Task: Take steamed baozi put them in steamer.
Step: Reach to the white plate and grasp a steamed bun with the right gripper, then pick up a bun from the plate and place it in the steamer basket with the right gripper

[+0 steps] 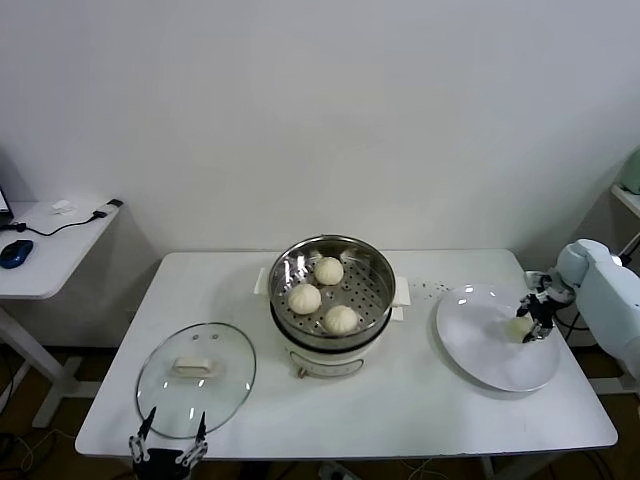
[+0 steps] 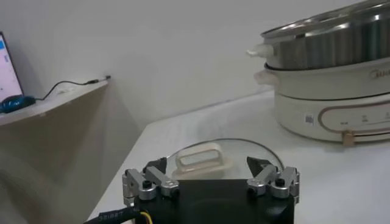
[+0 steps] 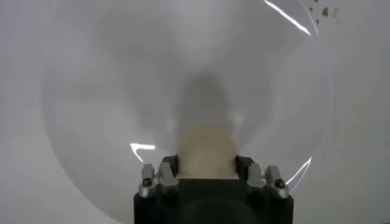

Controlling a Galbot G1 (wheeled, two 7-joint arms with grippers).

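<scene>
Baozi — three of the four already lie in the steamer (image 1: 333, 290), so by my reckoning the task is about three-quarters done; only the last bun is left to carry over.

At the left of the worktop (image 1: 420, 400) the glass lid (image 1: 196, 378) lies flat, off the pot; the left gripper (image 1: 168, 447) hangs at the near edge just beside it, its fingers (image 2: 146, 182) spread apart and holding nothing — parked, as far as I can judge.

In the middle stands the steamer on its white base; on its perforated floor sit one bun (image 1: 329, 270) toward the back, one (image 1: 305, 298) to the left, and one (image 1: 341, 319) at the front, near each other; there is bare floor on the right side for a fourth.

At the right lies the white plate (image 1: 480, 350), well apart from the steamer; the last bun (image 1: 519, 327) is over its right part, and the right gripper (image 1: 530, 325) has its fingers (image 3: 159, 176) closing on either side of that bun (image 3: 206, 151); whether it is lifted clear of the plate or touching it I cannot tell.

What remains, I judge: grip this bun, move it leftward over the steamer rim and release it into the free space.
</scene>
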